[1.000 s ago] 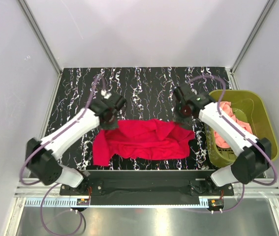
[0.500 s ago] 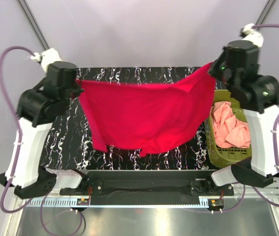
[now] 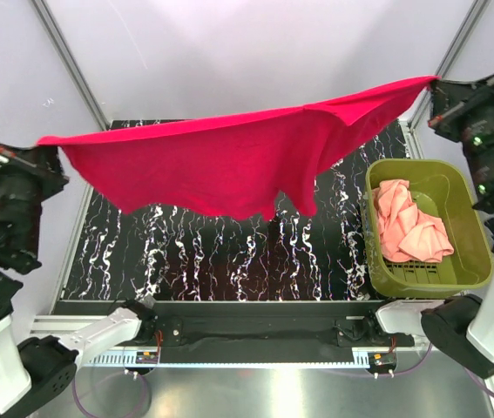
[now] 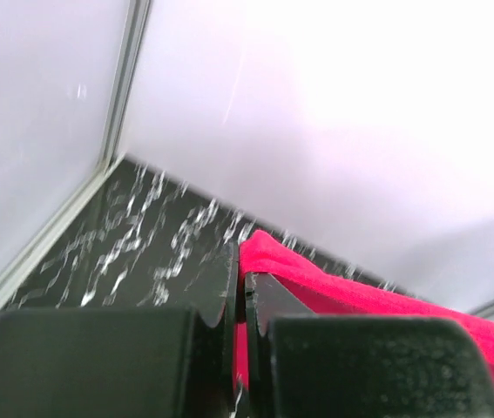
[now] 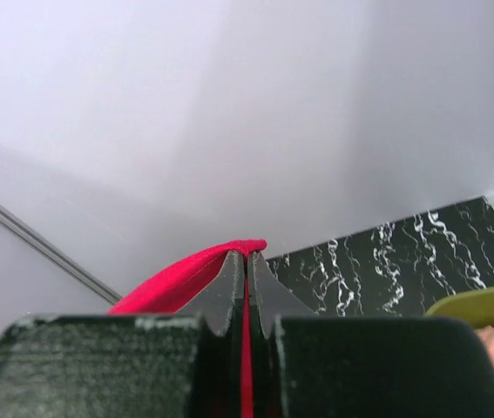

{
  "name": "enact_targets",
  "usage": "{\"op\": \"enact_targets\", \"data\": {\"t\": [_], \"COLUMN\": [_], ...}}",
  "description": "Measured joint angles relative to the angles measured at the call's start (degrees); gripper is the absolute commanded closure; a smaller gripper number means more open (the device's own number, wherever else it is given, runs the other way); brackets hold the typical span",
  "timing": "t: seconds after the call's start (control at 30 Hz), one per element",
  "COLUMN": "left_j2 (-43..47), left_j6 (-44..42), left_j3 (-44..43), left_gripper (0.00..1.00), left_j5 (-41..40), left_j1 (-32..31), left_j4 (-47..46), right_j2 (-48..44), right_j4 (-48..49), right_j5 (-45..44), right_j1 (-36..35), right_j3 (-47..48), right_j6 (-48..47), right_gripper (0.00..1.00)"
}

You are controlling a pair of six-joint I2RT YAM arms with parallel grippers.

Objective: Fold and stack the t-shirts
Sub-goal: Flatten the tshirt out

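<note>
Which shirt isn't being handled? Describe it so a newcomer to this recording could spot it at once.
Start at the black marbled table; an olive-green plastic basket sits at its right edge. Crumpled inside it lies the salmon-pink t-shirt, unlike the crimson t-shirt, which hangs stretched in the air between the left claw and the right claw.

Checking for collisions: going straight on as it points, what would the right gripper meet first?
Past the red shirt pinched in the right gripper, probably the back wall; nothing else shows ahead, though depth is unclear.
</note>
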State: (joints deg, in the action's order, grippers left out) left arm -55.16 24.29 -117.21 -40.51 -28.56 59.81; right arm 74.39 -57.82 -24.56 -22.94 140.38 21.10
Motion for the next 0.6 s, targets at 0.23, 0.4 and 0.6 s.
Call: {"op": "enact_targets", "data": {"t": [0.23, 0.4, 0.6], "left_j2": [0.20, -2.14, -6.47], "left_j6": [-5.14, -7.89, -11.50], "left_j3": [0.68, 0.76, 1.97], "left_gripper": [1.00, 1.00, 1.00], "left_j5": [0.28, 0.02, -1.11], "left_j1": [0.00, 0.00, 0.00], "left_j4": [-7.96, -12.94, -19.34], "right_j2": [-2.43, -1.36, 3.23], "right_j4": [5.88, 10.97, 16.50], "right_j5": [2.25, 3.15, 3.06], "right_j1": [0.00, 0.00, 0.02], "right_j3": [-0.96, -1.81, -1.75], "right_j6": [-2.40, -4.50, -8.59], "right_gripper": [1.00, 1.00, 1.00]}}
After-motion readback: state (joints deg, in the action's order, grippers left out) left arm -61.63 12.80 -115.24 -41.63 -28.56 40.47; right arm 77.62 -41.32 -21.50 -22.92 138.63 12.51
